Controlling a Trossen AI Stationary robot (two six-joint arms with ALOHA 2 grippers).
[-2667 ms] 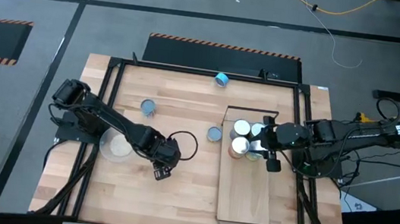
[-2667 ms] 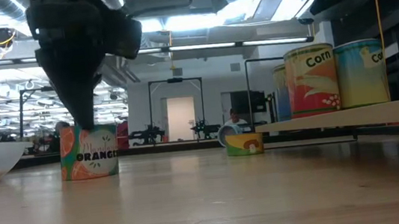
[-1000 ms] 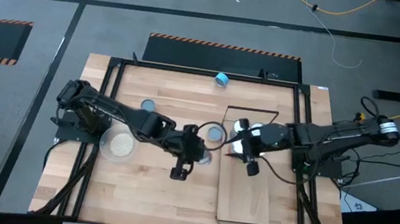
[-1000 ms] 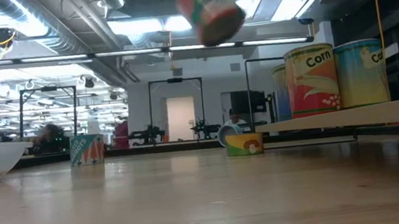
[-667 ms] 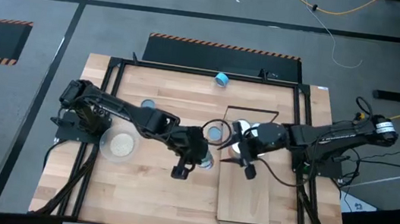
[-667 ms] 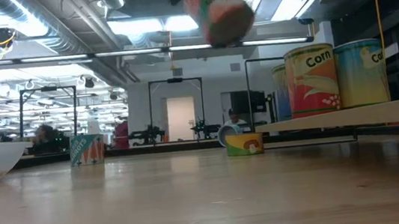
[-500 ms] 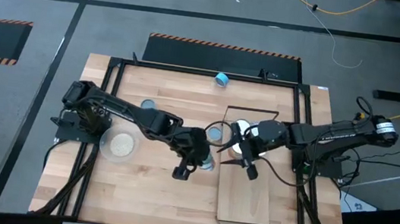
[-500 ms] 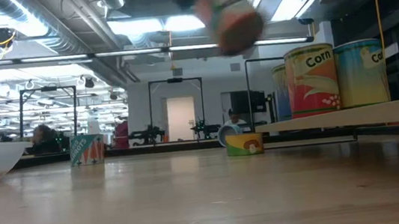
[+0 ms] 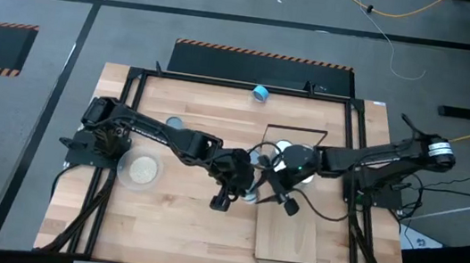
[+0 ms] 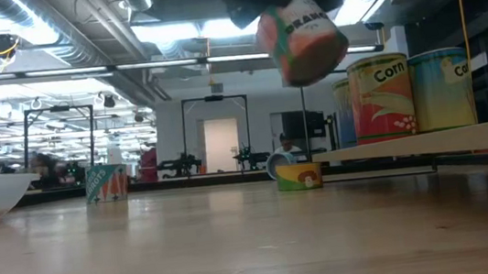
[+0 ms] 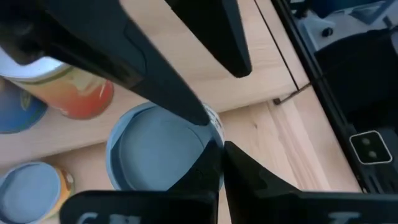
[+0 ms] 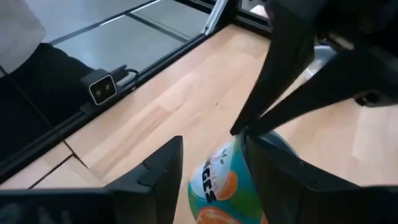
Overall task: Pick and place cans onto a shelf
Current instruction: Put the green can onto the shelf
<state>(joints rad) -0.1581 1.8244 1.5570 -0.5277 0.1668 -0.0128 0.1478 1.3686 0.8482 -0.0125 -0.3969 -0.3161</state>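
While corn cans (image 10: 382, 98) stand shelved, left gripper (image 9: 246, 187) clenches an orange can (image 10: 301, 36) aloft at the shelf's (image 9: 293, 242) nine-o'clock edge, right gripper (image 9: 275, 188) spread around it; three cans (image 10: 106, 183) remain.

the wood-plank table (image 9: 179, 223) has the pale shelf (image 9: 293, 242) sitting on its right side with corn cans (image 10: 382, 98) up on it, plus a clear dish (image 9: 141, 170) and a few loose cans (image 10: 105, 183) on the bare planks
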